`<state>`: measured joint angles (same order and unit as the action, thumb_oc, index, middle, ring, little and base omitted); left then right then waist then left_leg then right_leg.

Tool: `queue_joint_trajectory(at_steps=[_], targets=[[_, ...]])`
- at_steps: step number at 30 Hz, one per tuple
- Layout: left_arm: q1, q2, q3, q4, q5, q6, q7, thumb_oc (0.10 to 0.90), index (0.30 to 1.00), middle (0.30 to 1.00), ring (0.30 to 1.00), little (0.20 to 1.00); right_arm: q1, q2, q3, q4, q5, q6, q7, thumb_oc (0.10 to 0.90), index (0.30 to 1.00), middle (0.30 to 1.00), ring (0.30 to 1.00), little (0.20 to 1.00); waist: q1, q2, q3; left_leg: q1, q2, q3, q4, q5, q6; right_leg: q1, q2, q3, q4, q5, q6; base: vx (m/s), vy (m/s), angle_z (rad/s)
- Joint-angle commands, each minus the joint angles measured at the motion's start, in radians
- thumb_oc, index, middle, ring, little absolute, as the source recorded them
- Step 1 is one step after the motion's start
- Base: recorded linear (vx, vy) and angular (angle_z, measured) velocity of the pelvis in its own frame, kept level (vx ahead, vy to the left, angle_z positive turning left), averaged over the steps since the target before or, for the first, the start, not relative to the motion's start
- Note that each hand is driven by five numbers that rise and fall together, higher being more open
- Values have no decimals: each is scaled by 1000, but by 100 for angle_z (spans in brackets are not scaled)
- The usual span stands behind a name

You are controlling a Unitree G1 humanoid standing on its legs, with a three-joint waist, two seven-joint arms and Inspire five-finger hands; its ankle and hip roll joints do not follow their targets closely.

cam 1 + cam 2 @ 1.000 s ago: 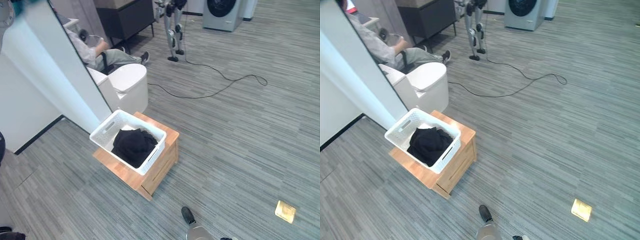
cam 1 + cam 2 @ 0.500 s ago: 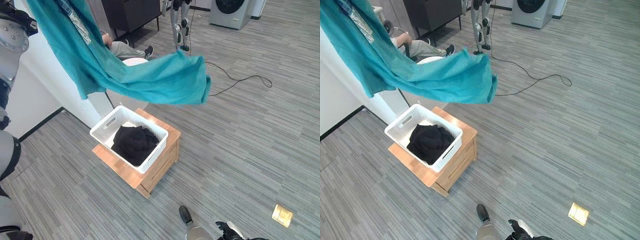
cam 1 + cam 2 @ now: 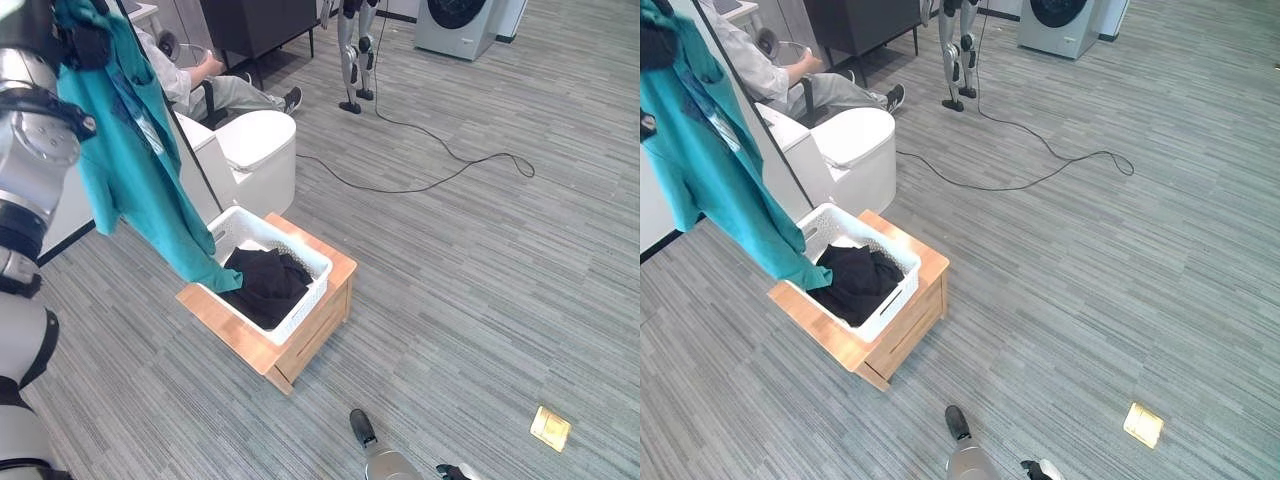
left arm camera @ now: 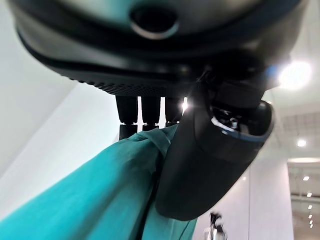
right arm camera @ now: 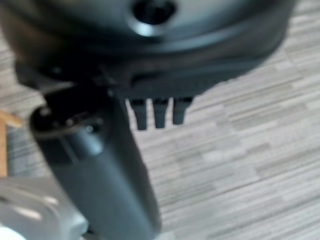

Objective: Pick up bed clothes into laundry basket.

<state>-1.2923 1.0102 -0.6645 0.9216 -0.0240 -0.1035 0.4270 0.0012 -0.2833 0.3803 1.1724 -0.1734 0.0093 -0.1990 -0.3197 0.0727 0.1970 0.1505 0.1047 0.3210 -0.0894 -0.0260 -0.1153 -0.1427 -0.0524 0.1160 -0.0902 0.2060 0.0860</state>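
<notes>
In the left eye view the left hand [image 3: 85, 45], raised high at the upper left, holds a teal garment [image 3: 135, 185] hanging lengthwise straight down; its lowest tip reaches the near left rim of the white laundry basket [image 3: 300, 255], hiding that corner. The basket sits on a wooden stand [image 3: 330, 300] with black clothing [image 3: 262, 285] inside.

The left wrist view shows thumb and fingers [image 4: 140, 112] pinching the teal cloth.

The right wrist view shows the right hand [image 5: 115, 165] over striped floor [image 5: 240, 150], fingers straight, empty.

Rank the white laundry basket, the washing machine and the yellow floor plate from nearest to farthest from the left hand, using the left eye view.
From the left hand, raised at upper left:
1. White laundry basket, below it on the wooden stand.
2. Washing machine, far across the top.
3. Yellow floor plate, lower right corner.
</notes>
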Motion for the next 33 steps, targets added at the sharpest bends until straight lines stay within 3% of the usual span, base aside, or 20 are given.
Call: queue_joint_trajectory(at_steps=[1,9,19,27,28,33], targets=[[-103,72,96,-31,37,-21,45,400,300,300,300,300,12,3,9,43,17,-3,-15,800,900,900,900,900,-27,-14,-37,70,3,-35,2,-55,-11,60,-85,6,17,-122,115,0,0,0],[-34,34,129,-49,71,-9,33,400,300,300,300,300,12,-19,-5,29,20,-3,-12,800,900,900,900,900,-52,-5,-8,59,-1,-24,2,-52,-11,40,-89,17,18,-112,114,-49,-6,-1],[9,7,132,-75,98,-11,17,400,300,300,300,300,38,-31,-16,4,10,-9,-13,800,900,900,900,900,-97,30,18,43,-8,9,2,-49,-9,-2,-88,43,21,-103,114,-28,3,-13],[244,-125,284,-182,79,-15,16,400,300,300,300,300,6,-9,-17,7,-2,-3,-34,800,900,900,900,900,-103,26,43,29,-15,14,4,-54,-1,-25,-83,56,24,-99,113,-25,-13,-11],[326,-187,337,-239,44,-30,28,400,300,300,300,300,-8,10,-24,7,-2,3,-45,800,900,900,900,900,-88,8,55,24,-16,10,5,-53,0,-30,-82,52,25,-98,111,-35,-52,-18],[705,-340,557,-484,-22,-61,45,400,300,300,300,300,-14,37,-46,4,-17,17,-62,800,900,900,900,900,-35,-26,56,32,-8,1,6,-57,6,-15,-83,39,24,-103,103,-11,-59,-6]])
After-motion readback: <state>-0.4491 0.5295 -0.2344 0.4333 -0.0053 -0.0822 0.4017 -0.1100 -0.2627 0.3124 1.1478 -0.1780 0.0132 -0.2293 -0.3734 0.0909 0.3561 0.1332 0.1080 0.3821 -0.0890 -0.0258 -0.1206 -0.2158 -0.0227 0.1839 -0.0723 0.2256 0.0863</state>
